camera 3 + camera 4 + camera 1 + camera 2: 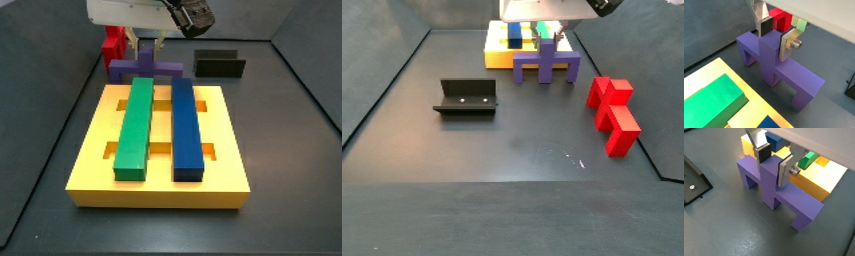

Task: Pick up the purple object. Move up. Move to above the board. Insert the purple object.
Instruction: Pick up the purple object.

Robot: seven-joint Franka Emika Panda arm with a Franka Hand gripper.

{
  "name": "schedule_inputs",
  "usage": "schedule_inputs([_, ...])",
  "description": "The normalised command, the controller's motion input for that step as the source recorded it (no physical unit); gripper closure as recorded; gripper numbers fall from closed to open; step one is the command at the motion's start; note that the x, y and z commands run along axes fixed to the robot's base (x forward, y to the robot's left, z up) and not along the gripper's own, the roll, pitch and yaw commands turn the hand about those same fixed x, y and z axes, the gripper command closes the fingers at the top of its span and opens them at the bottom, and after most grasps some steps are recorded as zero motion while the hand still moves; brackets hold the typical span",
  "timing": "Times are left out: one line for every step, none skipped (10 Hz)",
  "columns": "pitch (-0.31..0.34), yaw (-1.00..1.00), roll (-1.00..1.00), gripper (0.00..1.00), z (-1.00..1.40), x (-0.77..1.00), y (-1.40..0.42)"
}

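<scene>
The purple object [797,75] is a three-legged piece with a post on top that stands on the dark floor next to the yellow board [94,170]. It shows in both wrist views [794,203] and both side views [134,68] [563,65]. My gripper [774,42] reaches down over its raised middle bar, with one finger pressed on each side of the bar. It also shows in a wrist view [773,169] and in both side views [148,45] [547,40]. The piece's feet still rest on the floor.
The board holds a long green bar [134,125] and a long blue bar [185,125], with open slots running crosswise under the bars. A red piece [613,115] lies on the floor beside the purple one. The fixture [465,97] stands apart.
</scene>
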Motion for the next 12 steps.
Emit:
schedule_inputs([0.0, 0.0, 0.0, 1.0, 0.0, 0.0, 0.0])
schedule_inputs([0.0, 0.0, 0.0, 1.0, 0.0, 0.0, 0.0])
schedule_inputs([0.0, 0.0, 0.0, 1.0, 0.0, 0.0, 0.0])
schedule_inputs([0.0, 0.0, 0.0, 1.0, 0.0, 0.0, 0.0])
schedule_inputs([0.0, 0.0, 0.0, 1.0, 0.0, 0.0, 0.0])
schedule_inputs([0.0, 0.0, 0.0, 1.0, 0.0, 0.0, 0.0])
schedule_inputs([0.0, 0.0, 0.0, 1.0, 0.0, 0.0, 0.0])
schedule_inputs([0.0, 0.0, 0.0, 1.0, 0.0, 0.0, 0.0])
schedule_inputs([0.0, 0.0, 0.0, 1.0, 0.0, 0.0, 0.0])
schedule_inputs([0.0, 0.0, 0.0, 1.0, 0.0, 0.0, 0.0])
schedule_inputs([0.0, 0.0, 0.0, 1.0, 0.0, 0.0, 0.0])
schedule_inputs([0.0, 0.0, 0.0, 1.0, 0.0, 0.0, 0.0])
